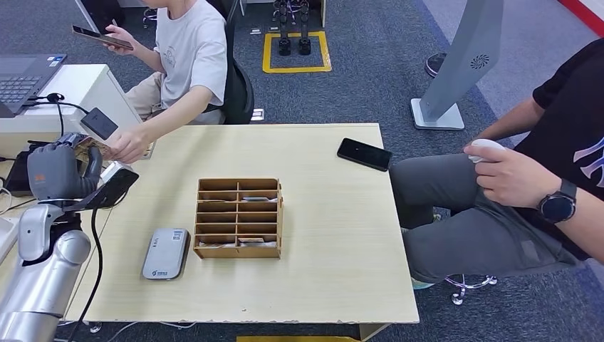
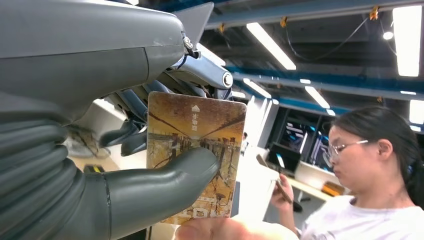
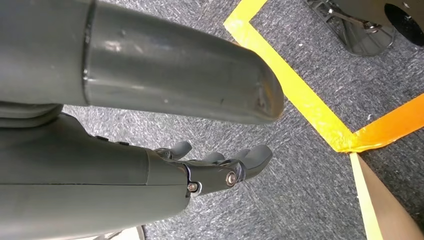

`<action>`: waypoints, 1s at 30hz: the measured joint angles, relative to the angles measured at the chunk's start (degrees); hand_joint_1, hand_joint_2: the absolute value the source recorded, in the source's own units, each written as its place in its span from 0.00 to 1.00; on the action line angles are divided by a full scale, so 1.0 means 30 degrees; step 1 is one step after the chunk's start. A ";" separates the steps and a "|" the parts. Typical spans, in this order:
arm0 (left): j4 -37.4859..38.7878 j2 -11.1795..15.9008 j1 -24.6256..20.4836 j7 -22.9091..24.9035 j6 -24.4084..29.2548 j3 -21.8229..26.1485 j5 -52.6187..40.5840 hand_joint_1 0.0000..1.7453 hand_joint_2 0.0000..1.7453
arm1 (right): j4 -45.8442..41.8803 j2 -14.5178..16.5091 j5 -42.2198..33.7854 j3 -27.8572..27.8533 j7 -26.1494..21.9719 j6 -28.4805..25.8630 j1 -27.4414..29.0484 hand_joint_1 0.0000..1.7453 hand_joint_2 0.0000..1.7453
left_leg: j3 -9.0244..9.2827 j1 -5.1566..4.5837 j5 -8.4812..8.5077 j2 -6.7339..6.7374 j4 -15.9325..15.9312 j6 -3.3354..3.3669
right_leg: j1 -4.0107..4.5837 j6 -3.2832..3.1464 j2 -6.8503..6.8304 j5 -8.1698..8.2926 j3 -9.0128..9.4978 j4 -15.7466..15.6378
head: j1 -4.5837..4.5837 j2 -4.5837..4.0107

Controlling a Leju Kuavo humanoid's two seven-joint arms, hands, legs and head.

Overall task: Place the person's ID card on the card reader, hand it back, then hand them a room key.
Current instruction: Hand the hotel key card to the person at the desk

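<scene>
My left hand (image 1: 60,171) is raised at the table's left edge and pinches the brown picture-printed ID card (image 2: 195,150) between thumb and fingers. The card's edge (image 1: 91,146) shows just above the hand. The person's hand (image 1: 128,146) reaches over from the far left and touches the card; a fingertip (image 2: 225,231) shows at its edge. The grey-white card reader (image 1: 165,253) lies flat near the table's front left. Beside it stands a wooden slotted box (image 1: 238,217) with room key cards in some slots. My right hand (image 3: 220,167) hangs over the carpet, fingers extended and holding nothing.
A black phone (image 1: 364,154) lies at the table's far right. A second person (image 1: 541,178) sits close to the right edge. A white side desk (image 1: 85,82) with a laptop (image 1: 25,75) and cables stands at the left. Yellow floor tape (image 3: 310,100) runs below my right hand.
</scene>
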 joint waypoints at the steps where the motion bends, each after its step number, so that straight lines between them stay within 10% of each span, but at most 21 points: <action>1: -0.0002 0.0000 0.0000 -0.0155 -0.0227 -0.0031 0.0409 0.00 1.00 | 0.0000 0.0000 -0.0102 0.0024 0.0015 0.0000 0.0001 0.00 0.00 | -0.0001 0.0000 0.0000 -0.0001 0.0000 0.0000 | 0.0000 0.0000 0.0000 0.0000 -0.0002 0.0000 | 0.0002 0.0000; 11: -0.2130 0.0264 0.0744 -0.0030 -0.6033 -0.1360 0.3474 0.00 1.00 | -0.0080 0.0000 -0.1223 0.0357 0.0260 -0.0071 0.0316 0.00 0.00 | -0.0010 -0.0001 0.0000 0.0004 0.0000 0.0000 | -0.0001 0.0000 0.0001 0.0000 -0.0007 0.0000 | 0.0000 0.0000; 30: -0.6360 0.1299 0.2584 -0.2944 -0.8578 -0.3258 0.4636 0.00 1.00 | -0.0317 -0.0015 -0.1946 0.0863 0.0421 0.0015 0.0505 0.00 0.00 | -0.0027 -0.0001 -0.0002 0.0002 0.0000 0.0000 | -0.0001 0.0001 0.0002 -0.0002 -0.0026 -0.0001 | 0.0000 0.0000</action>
